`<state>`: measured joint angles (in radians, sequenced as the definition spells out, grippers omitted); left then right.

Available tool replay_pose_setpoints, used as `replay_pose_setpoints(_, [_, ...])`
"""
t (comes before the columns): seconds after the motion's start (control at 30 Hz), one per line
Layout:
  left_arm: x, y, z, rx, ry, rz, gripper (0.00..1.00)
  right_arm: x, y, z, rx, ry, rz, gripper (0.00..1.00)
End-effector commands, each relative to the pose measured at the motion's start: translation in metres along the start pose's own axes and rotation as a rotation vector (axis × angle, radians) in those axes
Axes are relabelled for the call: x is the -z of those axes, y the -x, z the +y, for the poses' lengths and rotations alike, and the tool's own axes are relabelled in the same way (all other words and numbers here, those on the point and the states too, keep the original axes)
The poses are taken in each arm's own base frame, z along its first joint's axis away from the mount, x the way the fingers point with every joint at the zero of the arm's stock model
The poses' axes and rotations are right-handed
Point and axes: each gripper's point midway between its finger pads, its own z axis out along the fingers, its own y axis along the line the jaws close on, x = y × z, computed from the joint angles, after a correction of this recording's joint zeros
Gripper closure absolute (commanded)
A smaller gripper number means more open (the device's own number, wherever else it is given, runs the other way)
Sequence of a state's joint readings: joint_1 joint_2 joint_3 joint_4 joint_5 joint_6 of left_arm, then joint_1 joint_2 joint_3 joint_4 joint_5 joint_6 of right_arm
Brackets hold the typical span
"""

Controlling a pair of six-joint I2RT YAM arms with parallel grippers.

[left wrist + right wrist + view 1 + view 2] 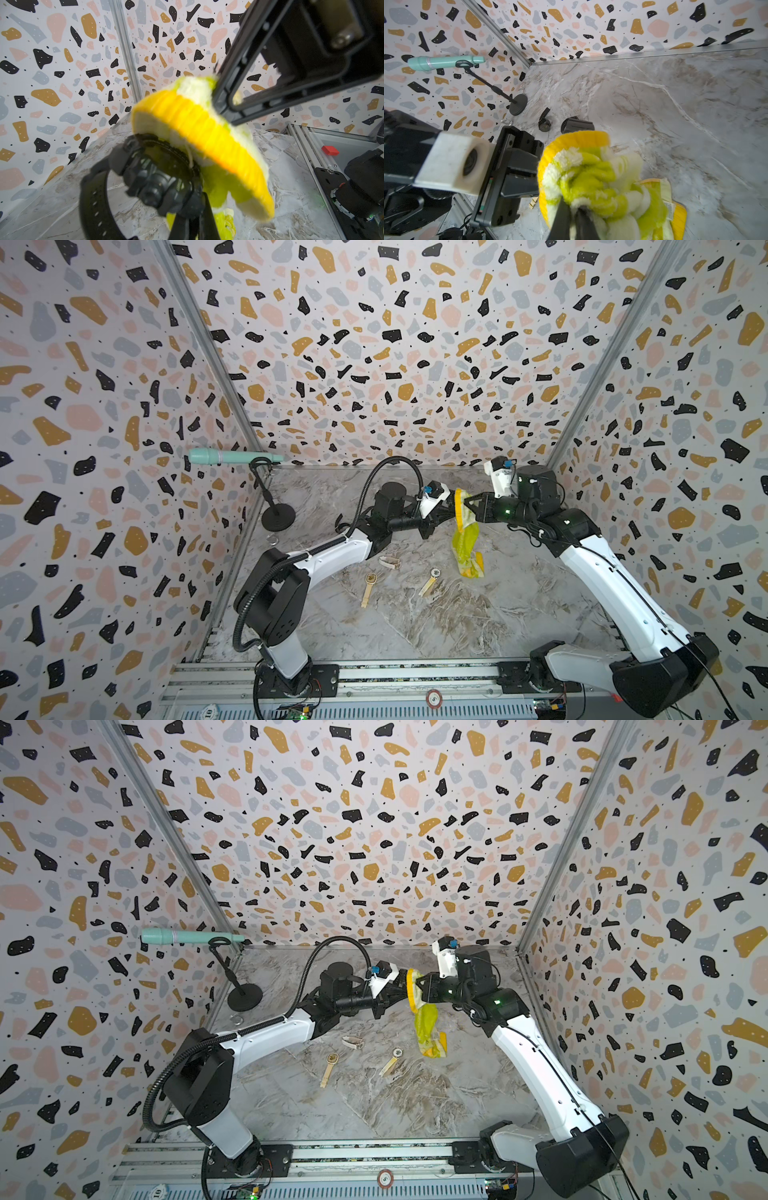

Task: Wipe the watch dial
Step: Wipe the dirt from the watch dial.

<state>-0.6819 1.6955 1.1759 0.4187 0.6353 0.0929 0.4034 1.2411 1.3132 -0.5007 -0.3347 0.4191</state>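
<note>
A black watch (158,172) hangs in the air over the back middle of the table, my left gripper (193,220) shut on its case. The dial faces a yellow and green fluffy cloth (199,126) that is close by it and leaves much of it in view. My right gripper (574,216) is shut on a bunched part of that cloth (591,172). In both top views the two grippers meet tip to tip, left gripper (449,506) and right gripper (468,504), with the cloth (465,539) hanging down between them towards the table. The watch's black strap (577,125) shows past the cloth's orange rim.
On the marble table (457,626) lie two tan-strapped watches (369,587) (430,580), a beige strap (390,562) and another black watch (544,124). A teal microphone (232,456) on a black stand (277,517) is at the back left, with a small ring (272,538) near it.
</note>
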Motion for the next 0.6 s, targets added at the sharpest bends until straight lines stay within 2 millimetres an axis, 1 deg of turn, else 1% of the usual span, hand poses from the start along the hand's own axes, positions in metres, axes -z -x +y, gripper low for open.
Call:
replay_pose_setpoints(0.0, [-0.002, 0.029, -0.008, -0.060, -0.037, -0.071, 1.00, 0.010, 0.034, 0.023, 0.055, 0.078, -0.101, 1.00])
replay_pose_setpoints(0.07, [-0.001, 0.033, -0.011, -0.070, -0.044, -0.080, 1.00, 0.003, 0.035, 0.022, 0.057, 0.082, -0.084, 1.00])
replay_pose_setpoints(0.23, [0.002, 0.046, -0.019, -0.100, -0.061, -0.111, 1.00, -0.018, 0.025, 0.014, 0.043, 0.086, -0.037, 1.00])
replay_pose_setpoints(0.33, [0.003, 0.052, -0.020, -0.115, -0.062, -0.126, 1.00, -0.028, 0.020, 0.011, 0.041, 0.065, -0.015, 1.00])
replay_pose_setpoints(0.43, [0.003, 0.058, -0.020, -0.129, -0.059, -0.137, 1.00, -0.038, 0.007, 0.005, 0.046, 0.022, 0.024, 1.00])
replay_pose_setpoints(0.57, [0.003, 0.067, -0.018, -0.152, -0.056, -0.161, 1.00, -0.050, -0.016, -0.009, 0.064, -0.084, 0.091, 1.00])
